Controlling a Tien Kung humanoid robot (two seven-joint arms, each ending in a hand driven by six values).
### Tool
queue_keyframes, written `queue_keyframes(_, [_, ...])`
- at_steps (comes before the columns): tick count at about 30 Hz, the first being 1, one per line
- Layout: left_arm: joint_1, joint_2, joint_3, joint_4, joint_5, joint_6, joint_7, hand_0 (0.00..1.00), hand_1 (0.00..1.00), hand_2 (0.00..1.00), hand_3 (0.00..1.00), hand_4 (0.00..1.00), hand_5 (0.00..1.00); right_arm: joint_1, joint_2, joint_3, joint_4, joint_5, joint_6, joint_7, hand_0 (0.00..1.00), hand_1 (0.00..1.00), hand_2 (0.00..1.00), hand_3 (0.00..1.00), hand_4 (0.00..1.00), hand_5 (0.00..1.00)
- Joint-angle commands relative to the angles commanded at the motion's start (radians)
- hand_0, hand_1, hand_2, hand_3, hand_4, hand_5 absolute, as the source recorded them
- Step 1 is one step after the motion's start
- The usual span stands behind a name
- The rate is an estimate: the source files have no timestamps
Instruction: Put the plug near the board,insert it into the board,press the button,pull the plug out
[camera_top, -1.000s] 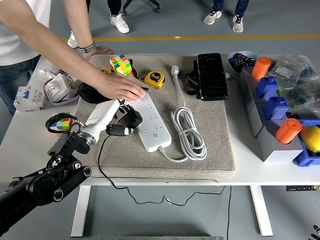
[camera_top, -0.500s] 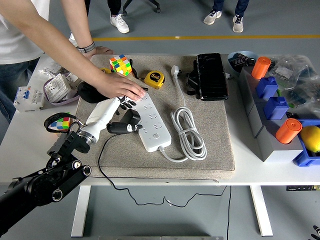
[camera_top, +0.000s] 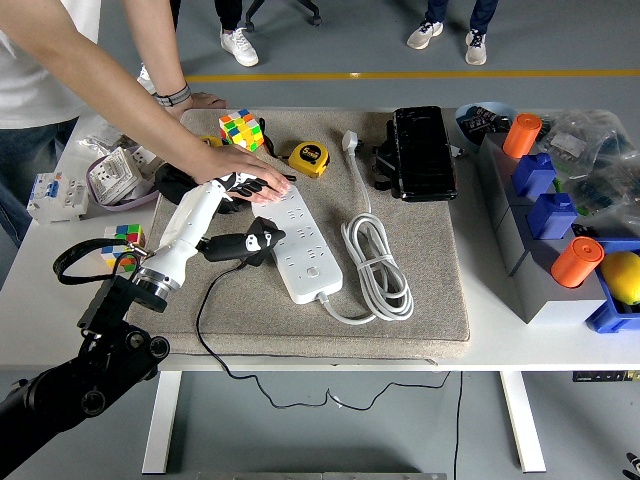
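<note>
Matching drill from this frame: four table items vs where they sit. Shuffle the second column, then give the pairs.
Things:
1. Power strip
2. Tape measure
3. Black plug
4. Coiled white cable

Places:
A. right of the power strip
B. at the power strip's left edge, by the left robot hand
C. mat centre, far end under a person's hand
D. far side of mat, beside the colour cube

Pairs: 1-C, 2-D, 3-B, 4-A

We see a Rubik's cube (camera_top: 240, 130) at 11 o'clock on the grey mat (camera_top: 430, 270), w/ a yellow tape measure (camera_top: 309, 158) just right of it. Black case (camera_top: 422, 152) at 1–2. Orange cylinders (camera_top: 522, 134) on grey blocks (camera_top: 552, 214) approx. 2–3 o'clock.
</note>
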Motion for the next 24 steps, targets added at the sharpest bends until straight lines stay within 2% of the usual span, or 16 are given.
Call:
queue_keyframes(4, [0.026, 0.018, -0.002, -0.01, 0.015, -0.009, 0.006, 0.602, 0.67, 0.696, 0.699, 0.998, 0.551, 0.0, -0.001, -0.001, 0.001, -0.001, 0.0, 0.001, 0.605, 0.66, 0.633, 0.514, 0.816, 0.506])
queue_keyframes(5, [0.032, 0.022, -0.002, -0.011, 0.023, -0.012, 0.009, 0.712, 0.732, 0.744, 0.709, 0.998, 0.592, 0.001, -0.001, -0.001, 0.001, -0.002, 0.001, 0.001, 0.607, 0.658, 0.634, 0.514, 0.816, 0.507])
queue_keyframes(10, [0.05, 0.032, 0.007, 0.01, 0.079, -0.025, 0.045, 0.712, 0.732, 0.744, 0.709, 0.998, 0.592, 0.0, 0.0, 0.001, 0.001, -0.003, 0.0, 0.001, 0.607, 0.658, 0.634, 0.514, 0.816, 0.507])
queue_keyframes(11, [0.052, 0.032, 0.007, 0.015, 0.085, -0.027, 0.052, 0.778, 0.781, 0.785, 0.749, 0.993, 0.649, 0.0, 0.0, 0.001, 0.001, -0.003, 0.0, 0.001, 0.605, 0.658, 0.631, 0.514, 0.815, 0.506])
queue_keyframes(17, [0.058, 0.028, 0.019, 0.045, 0.114, -0.04, 0.09, 0.784, 0.789, 0.794, 0.757, 0.987, 0.669, -0.002, -0.001, 0.001, 0.002, -0.004, -0.001, 0.003, 0.605, 0.659, 0.63, 0.514, 0.815, 0.506])
queue_keyframes(24, [0.054, 0.022, 0.03, 0.061, 0.116, -0.044, 0.099, 0.783, 0.792, 0.796, 0.757, 0.981, 0.68, -0.005, 0.002, 0.006, 0.004, -0.006, -0.001, 0.006, 0.605, 0.658, 0.63, 0.514, 0.815, 0.506])
